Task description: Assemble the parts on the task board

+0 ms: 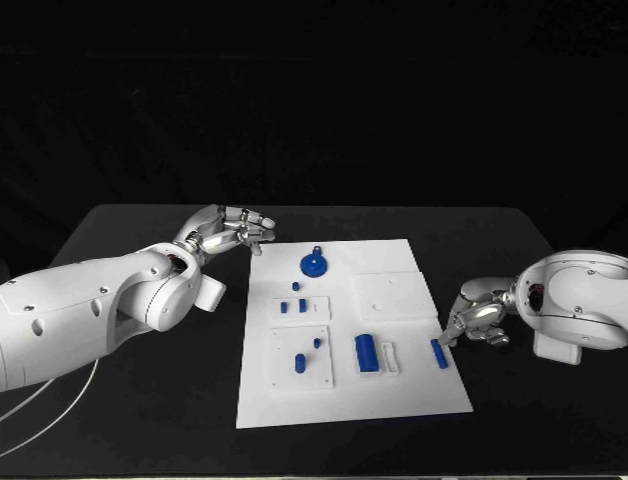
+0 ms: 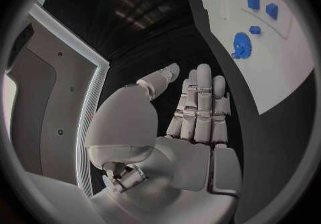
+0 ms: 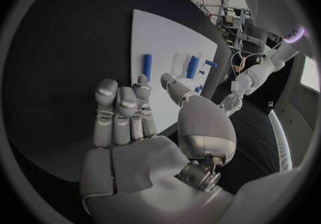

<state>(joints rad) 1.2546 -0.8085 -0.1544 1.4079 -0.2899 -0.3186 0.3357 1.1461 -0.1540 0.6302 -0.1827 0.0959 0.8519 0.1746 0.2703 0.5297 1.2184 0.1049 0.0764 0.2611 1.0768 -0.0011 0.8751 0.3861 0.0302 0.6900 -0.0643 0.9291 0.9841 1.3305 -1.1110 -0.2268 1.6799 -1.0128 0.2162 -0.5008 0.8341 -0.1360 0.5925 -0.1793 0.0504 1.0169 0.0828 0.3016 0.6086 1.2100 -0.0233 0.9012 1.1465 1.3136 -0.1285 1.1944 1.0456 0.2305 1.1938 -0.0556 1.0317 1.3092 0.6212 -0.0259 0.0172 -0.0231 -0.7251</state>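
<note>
On the black tabletop (image 1: 141, 420), white task board (image 1: 401, 400) lying flat between two arms, blue parts scattered over it. Right hand (image 1: 476, 318) poised just off the board's right edge, fingers apart and holding nothing, fingertips closest to the narrow blue bar (image 1: 440, 354) lying near that edge. Left hand (image 1: 231, 232) raised beyond the board's far left corner, likewise holding nothing, fingers loosely extended in the wrist view; round blue disc with a small tab (image 1: 314, 264) the nearest part to it, on the far end of the board, apart from the fingers.

Step in hand, by the look of it: reaching for a first part, most likely the edge bar with the right hand. Best done by coming down over the bar's length, thumb on one long side and fingers on the other, keeping the pinch low so the piece does not roll or skate off the smooth plate. Worth avoiding a sideways nudge, since the bar sits close to the rim and could slide onto the tabletop.

Elsewhere on the board: a larger blue block (image 1: 365, 352) beside a white upright piece (image 1: 391, 357) near the middle, small blue pegs (image 1: 300, 363) on a raised white panel at the near left, two more small blue pieces (image 1: 294, 306) on a panel above it. Task barely begun, judging by the loose parts.
</note>
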